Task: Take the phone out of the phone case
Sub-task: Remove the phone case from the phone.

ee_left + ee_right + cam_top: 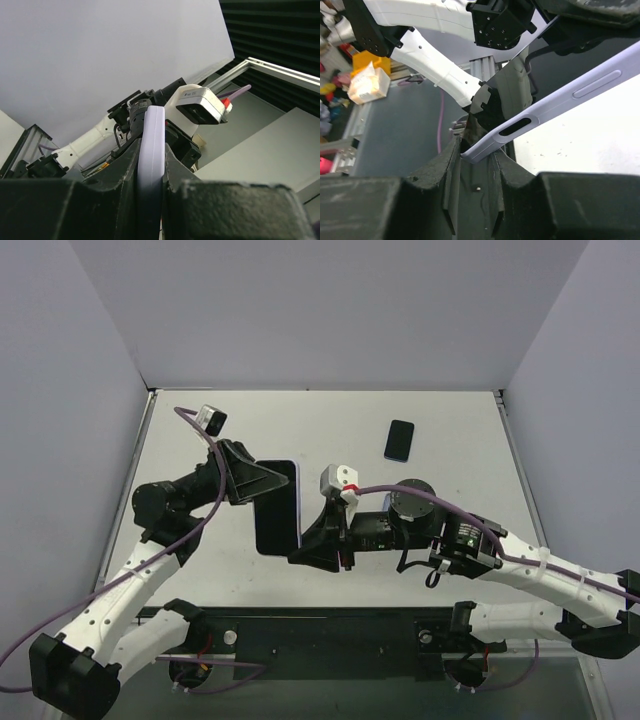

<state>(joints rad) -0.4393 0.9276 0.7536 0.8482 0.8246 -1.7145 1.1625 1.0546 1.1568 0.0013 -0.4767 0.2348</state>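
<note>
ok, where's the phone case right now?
Top view: the phone case is over mid-table, clamped between the left gripper and the right gripper; a dark phone lies back-right.

Overhead, the light is soft and even (no single lamp shows), and the white table (330, 430) reads bright without burning out. Shadows under the arms are faint and diffuse. Both wrist views are far more contrasty. The near fingers (90, 200) sink into blurred, near-black shade, and the lilac phone case (152, 150) goes soft close to the lens. In the right wrist view, the table at mid-right seems almost blown white.
</note>
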